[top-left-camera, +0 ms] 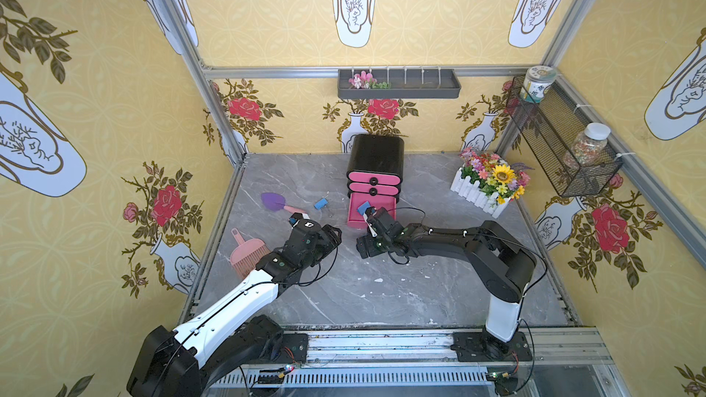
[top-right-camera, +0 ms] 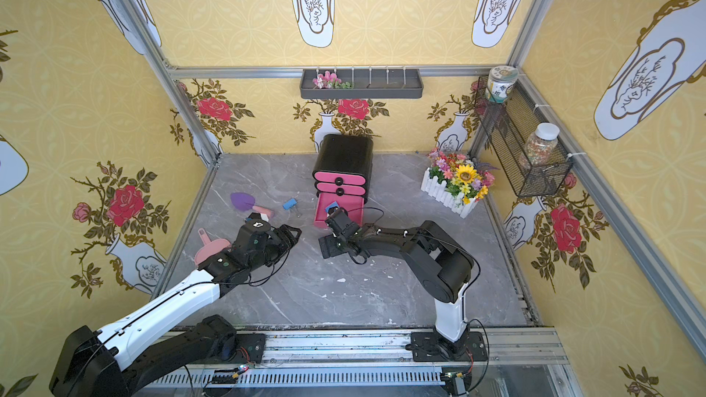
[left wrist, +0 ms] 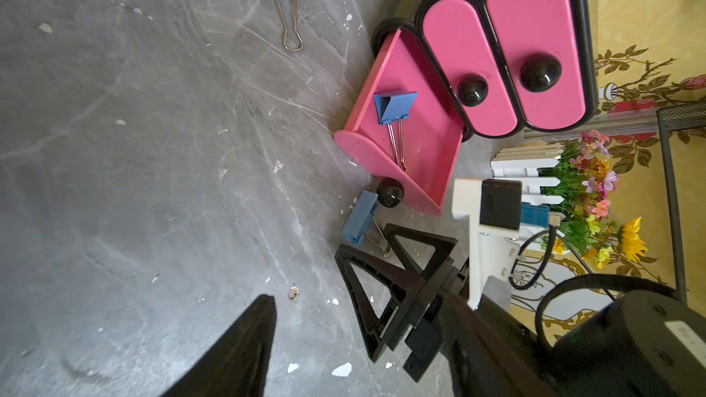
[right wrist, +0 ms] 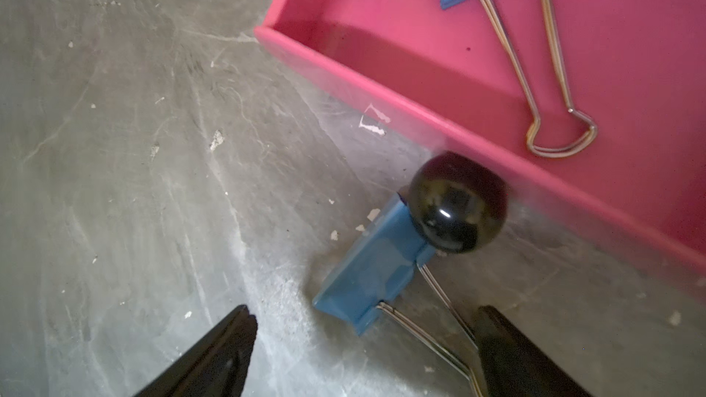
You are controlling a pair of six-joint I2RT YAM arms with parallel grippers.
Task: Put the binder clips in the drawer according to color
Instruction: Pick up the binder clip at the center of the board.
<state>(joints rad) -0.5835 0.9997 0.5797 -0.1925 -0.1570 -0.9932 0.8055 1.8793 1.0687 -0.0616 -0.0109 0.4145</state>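
The black drawer cabinet (top-left-camera: 376, 158) stands at the back, with its lowest pink drawer (left wrist: 439, 154) pulled out. One blue binder clip (left wrist: 393, 106) lies inside that drawer (right wrist: 382, 89). A second blue clip (right wrist: 378, 272) lies on the table under the drawer's knob (right wrist: 458, 202). My right gripper (right wrist: 363, 341) is open around its wire handles, which run close to one finger (right wrist: 515, 357). A third blue clip (top-left-camera: 320, 204) lies on the table left of the cabinet. My left gripper (top-left-camera: 334, 232) hovers open and empty left of the right one.
A purple spoon with a pink handle (top-left-camera: 273, 200) and a pink dustpan brush (top-left-camera: 244, 253) lie at the left. A white box of flowers (top-left-camera: 489, 185) stands at the back right. A wire basket (top-left-camera: 554, 139) hangs on the right wall.
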